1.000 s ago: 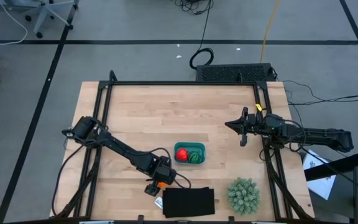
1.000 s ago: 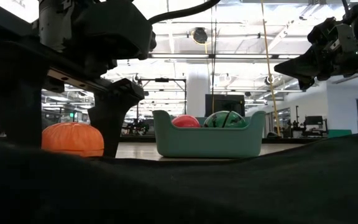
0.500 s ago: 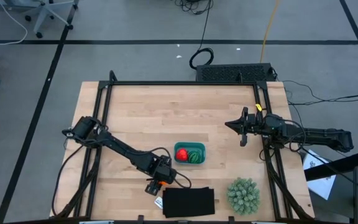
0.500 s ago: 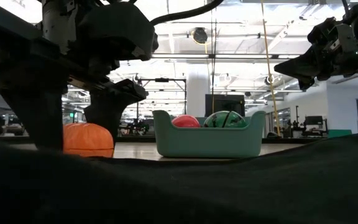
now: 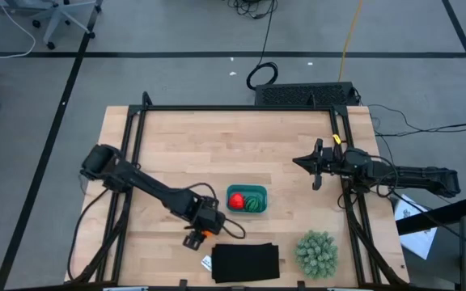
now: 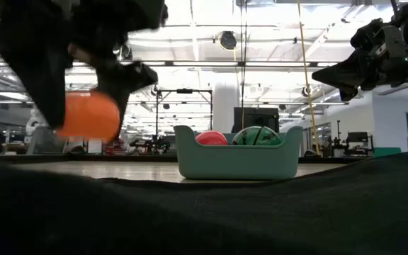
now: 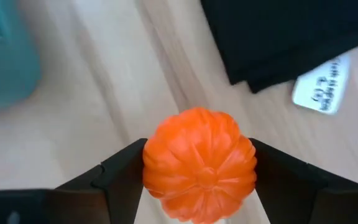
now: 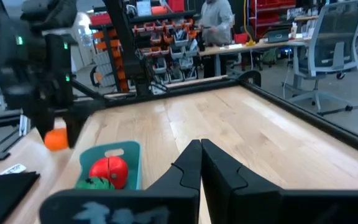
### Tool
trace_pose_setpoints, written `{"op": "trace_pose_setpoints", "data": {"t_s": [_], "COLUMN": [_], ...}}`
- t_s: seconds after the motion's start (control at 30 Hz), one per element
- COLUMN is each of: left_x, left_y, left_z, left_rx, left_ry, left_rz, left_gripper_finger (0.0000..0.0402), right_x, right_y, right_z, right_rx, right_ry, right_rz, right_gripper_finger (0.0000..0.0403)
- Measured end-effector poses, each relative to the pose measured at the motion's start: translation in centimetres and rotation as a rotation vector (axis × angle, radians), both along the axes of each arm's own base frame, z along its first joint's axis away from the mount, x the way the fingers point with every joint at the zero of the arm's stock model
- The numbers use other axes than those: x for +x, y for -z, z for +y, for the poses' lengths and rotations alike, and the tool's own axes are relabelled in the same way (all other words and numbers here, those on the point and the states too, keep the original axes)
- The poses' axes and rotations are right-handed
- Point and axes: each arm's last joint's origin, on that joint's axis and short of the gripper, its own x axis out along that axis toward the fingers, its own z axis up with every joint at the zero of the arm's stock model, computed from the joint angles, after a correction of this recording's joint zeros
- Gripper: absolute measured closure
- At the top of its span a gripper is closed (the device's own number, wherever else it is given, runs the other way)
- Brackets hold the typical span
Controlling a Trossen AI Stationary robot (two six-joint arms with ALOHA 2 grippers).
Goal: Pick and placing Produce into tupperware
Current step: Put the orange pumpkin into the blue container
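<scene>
Two toy pieces, red and dark green, sit in the teal plastic tupperware (image 5: 247, 199); the left end effector (image 5: 203, 234) grips the ribbed orange round produce (image 7: 199, 163) clear of the wooden tabletop (image 5: 217, 145), just beside the container. Next, I'd judge: carry over the rim, release. Right end effector (image 5: 317, 164) waits, fingers together.

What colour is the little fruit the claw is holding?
Orange, with ribbed segments like a pumpkin; the left wrist view shows it best.

Two pieces of produce (image 5: 246, 200) sit in the tupperware (image 5: 247, 189); a third (image 5: 206, 234) hangs left of it, apparently clear of the table (image 5: 217, 145), mat (image 5: 245, 263) nearby.
</scene>
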Motion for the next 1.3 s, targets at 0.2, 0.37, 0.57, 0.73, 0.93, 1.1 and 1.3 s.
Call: {"op": "trace_pose_setpoints", "data": {"t_s": [0.2,0.37,0.57,0.73,0.93,1.1,1.3], "left_x": [-0.9,-1.9,-2.8,-2.9,-2.7,-2.7,-2.6], "left_y": [-3.8,-6.8,-9.2,-9.8,-9.2,-9.3,-7.9], "left_z": [1.2,2.5,3.8,4.3,4.2,4.3,4.7], "left_rx": [-0.019,-0.002,-0.002,-0.013,-0.016,-0.025,-0.048], "left_ry": [0.005,-0.013,-0.016,-0.041,-0.041,-0.115,-0.271], "left_rz": [-0.111,-0.2,-0.282,-0.305,-0.277,-0.275,-0.267], "left_gripper_finger": [0.0133,0.0133,0.0133,0.0133,0.0133,0.0133,0.0132], "right_x": [0.1,0.1,0.1,0.1,0.1,0.1,0.1], "right_y": [0.1,0.1,0.1,0.1,0.1,0.1,0.1], "right_z": [0.0,0.0,0.0,0.0,0.0,0.0,0.0], "right_rx": [0.005,0.004,-0.004,-0.006,-0.006,-0.006,-0.006], "right_ry": [0.0,0.0,0.0,-0.001,0.0,0.0,0.0], "right_rz": [0.009,0.008,0.008,0.01,0.01,0.01,0.01], "right_gripper_finger": [0.0403,0.0403,0.0403,0.0403,0.0403,0.0403,0.0403]}}
